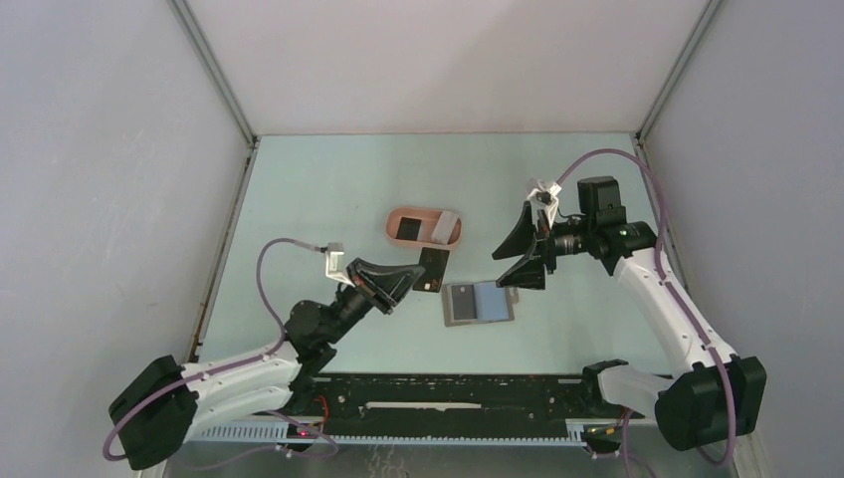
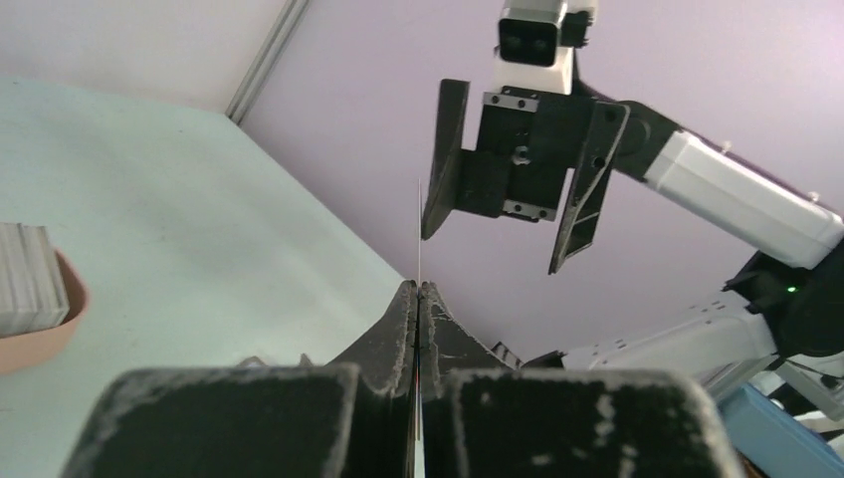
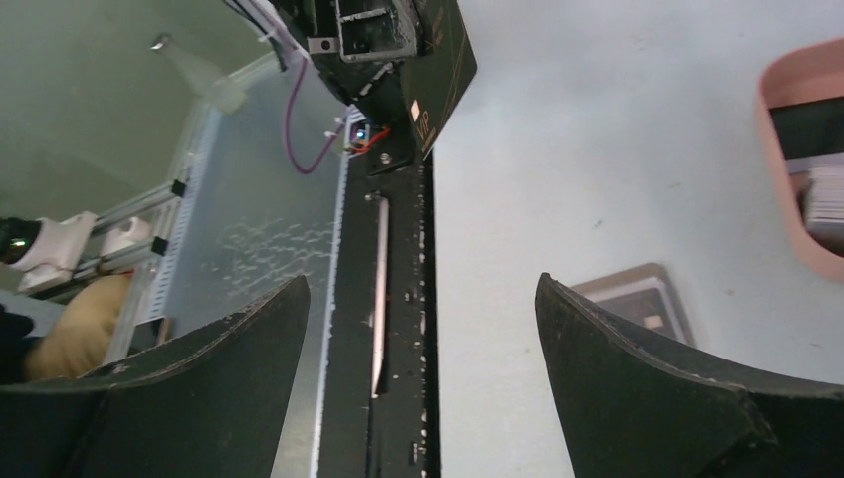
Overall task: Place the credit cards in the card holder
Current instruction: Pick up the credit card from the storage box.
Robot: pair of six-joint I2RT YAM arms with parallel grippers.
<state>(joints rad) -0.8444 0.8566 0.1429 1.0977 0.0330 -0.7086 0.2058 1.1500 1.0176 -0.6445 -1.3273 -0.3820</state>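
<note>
Left gripper point(image 2: 418, 289) point(image 1: 416, 274): nearest item in left wrist view. Jaws pressed together, clamped on black card point(image 2: 418, 229) point(image 1: 434, 269) point(image 3: 448, 60). Card pokes out past the fingertips; seen edge-on from left wrist, one face showing in right wrist view. Its far edge is well clear of table.

Top-view layout, clock positions taken from card holder:
- Card holder point(image 1: 390, 227) point(image 2: 62, 321) point(image 3: 771, 129): salmon-pink oval tray, mid-table, long axis 9–3 o'clock.
- Contents: 2nd black card point(image 1: 406, 229) point(image 3: 811, 129) at 9 o'clock end; stack of whitish-grey cards point(image 1: 445, 229) point(image 2: 25, 279) point(image 3: 826, 199) at 3 o'clock end, standing inside the tray.
- Held black card: 6 o'clock of holder, just beside rim, outside the tray.
- Wallet point(image 1: 460, 304) point(image 3: 637, 299): grey, flat, open, at 5 o'clock of holder, near. Blue card point(image 1: 494, 301) on its 3 o'clock half.
- Right gripper point(image 1: 498, 271) point(image 2: 491, 251) point(image 3: 420, 282): 3 o'clock of holder, apart from it, above wallet's 12 o'clock edge. Jaws spread wide, nothing between them. Fingertips point toward 9 o'clock, facing left gripper and its card.
- Table point(image 1: 318, 199): pale green top, grey walls on three sides.
- Black rail point(image 1: 448, 393) point(image 3: 383, 299): along near edge at 6 o'clock, between the arm bases.
</note>
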